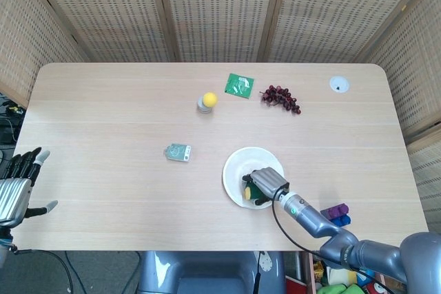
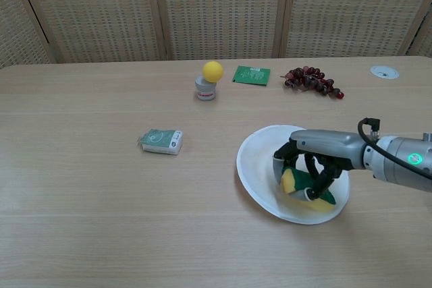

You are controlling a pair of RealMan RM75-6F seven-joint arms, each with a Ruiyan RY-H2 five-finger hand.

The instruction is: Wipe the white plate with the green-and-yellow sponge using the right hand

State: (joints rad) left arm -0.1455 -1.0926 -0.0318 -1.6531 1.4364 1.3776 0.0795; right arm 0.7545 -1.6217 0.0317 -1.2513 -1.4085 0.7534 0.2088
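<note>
The white plate (image 1: 242,164) (image 2: 260,164) lies on the table right of centre, near the front edge. My right hand (image 1: 266,183) (image 2: 312,161) grips the green-and-yellow sponge (image 1: 249,188) (image 2: 301,185) and presses it onto the near part of the plate. In the chest view the plate's far rim looks tipped up slightly. My left hand (image 1: 17,187) hangs open off the table's left edge, holding nothing; the chest view does not show it.
A small packet (image 1: 178,151) (image 2: 161,141) lies left of the plate. Farther back stand a yellow ball on a small cup (image 1: 207,101) (image 2: 210,78), a green card (image 1: 240,85) (image 2: 251,74) and grapes (image 1: 280,98) (image 2: 312,81). A white disc (image 1: 338,85) (image 2: 384,71) sits back right.
</note>
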